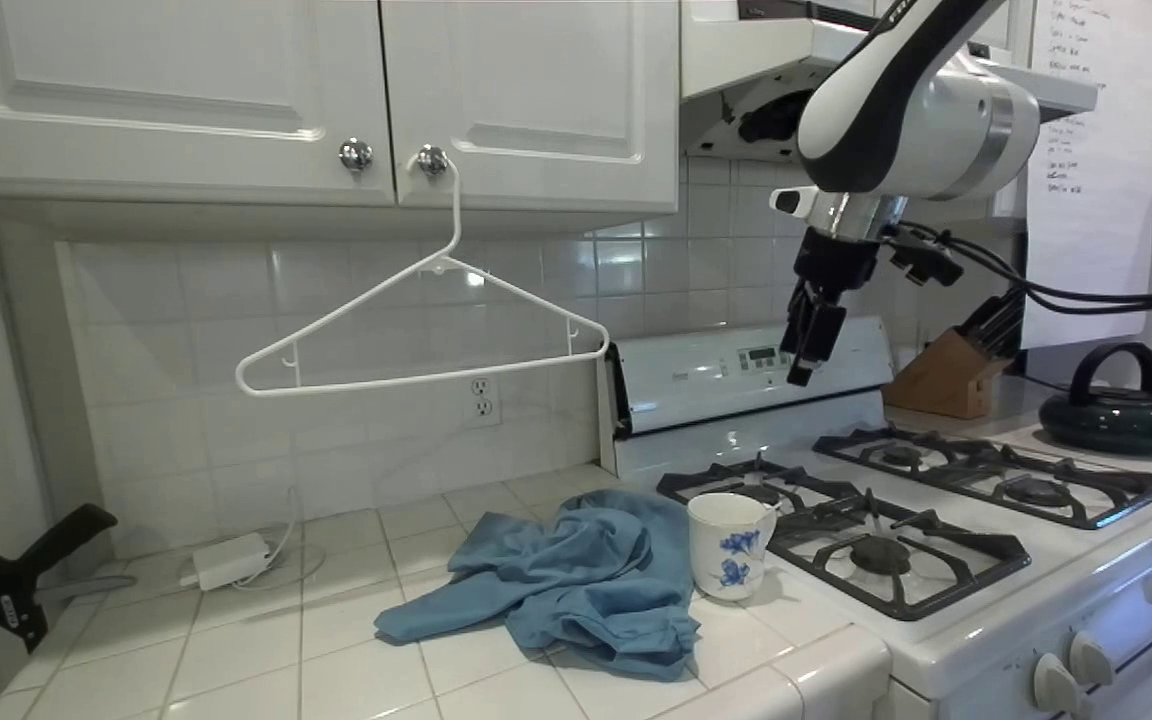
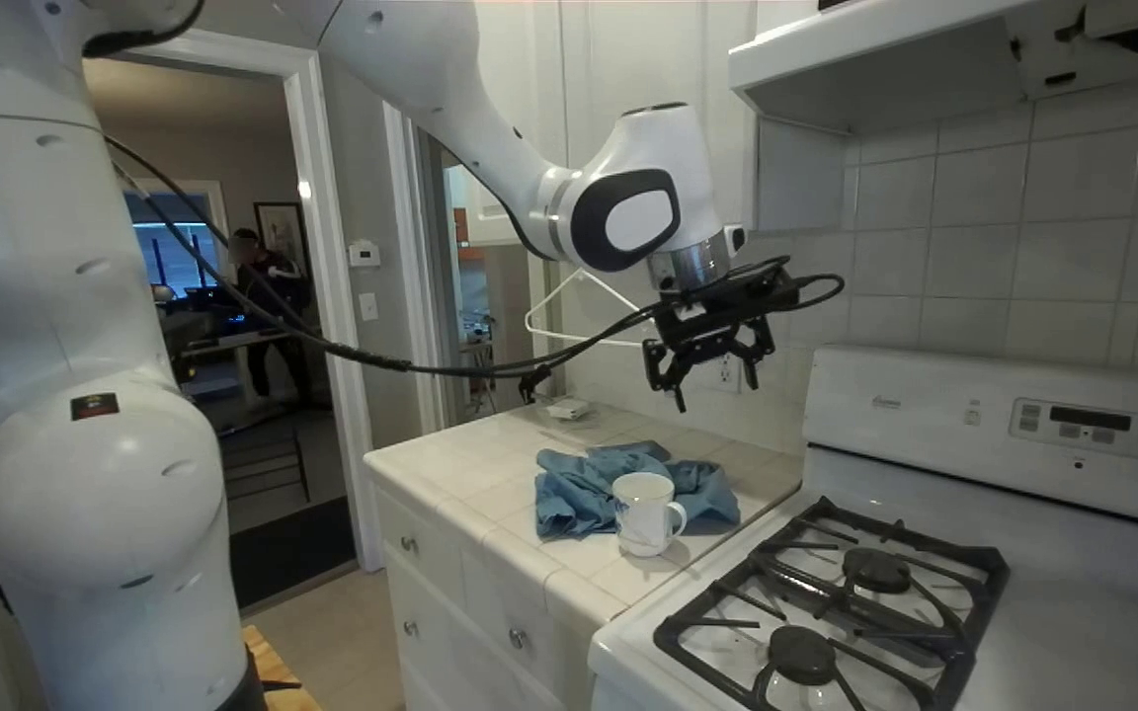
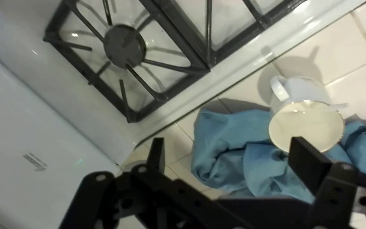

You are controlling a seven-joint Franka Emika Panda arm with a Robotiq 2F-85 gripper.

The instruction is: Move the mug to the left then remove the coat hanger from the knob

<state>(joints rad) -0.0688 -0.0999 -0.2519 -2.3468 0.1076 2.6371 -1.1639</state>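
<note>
A white mug [image 1: 724,552] with a blue pattern stands upright on a tiled surface [image 1: 246,650], just beside a crumpled blue cloth [image 1: 591,560], its handle pointing toward the stove [image 2: 1073,632]. Up and to its left in an exterior view, a thin white coat hanger [image 1: 442,262] hangs by its hook from a round silver knob [image 1: 430,161] — the right one of a pair — on a white cabinet [image 1: 536,80]. The hook points up; the long bottom bar runs sideways, its left end dipping slightly. The robot arm [image 1: 921,130] extends in from the upper right there, bent at the wrist, its black claw [image 2: 715,394] aimed downward at a slight tilt. Its fingers [image 3: 308,162] are spread wide, well above the mug.
</note>
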